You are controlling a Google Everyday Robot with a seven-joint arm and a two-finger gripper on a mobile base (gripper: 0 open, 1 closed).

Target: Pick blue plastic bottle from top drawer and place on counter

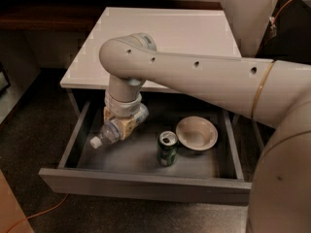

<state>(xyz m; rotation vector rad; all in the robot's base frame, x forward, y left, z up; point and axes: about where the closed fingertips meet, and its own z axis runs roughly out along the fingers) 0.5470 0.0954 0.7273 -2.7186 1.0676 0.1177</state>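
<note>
The gripper [122, 124] hangs over the top drawer [146, 188], its jaws squeezed tight on the blue plastic bottle [108, 133] between them.

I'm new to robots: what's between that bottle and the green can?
Bare top drawer floor, the camera view shows. The gripper, inside the drawer, clasps the blue plastic bottle; the green can stands apart.
</note>
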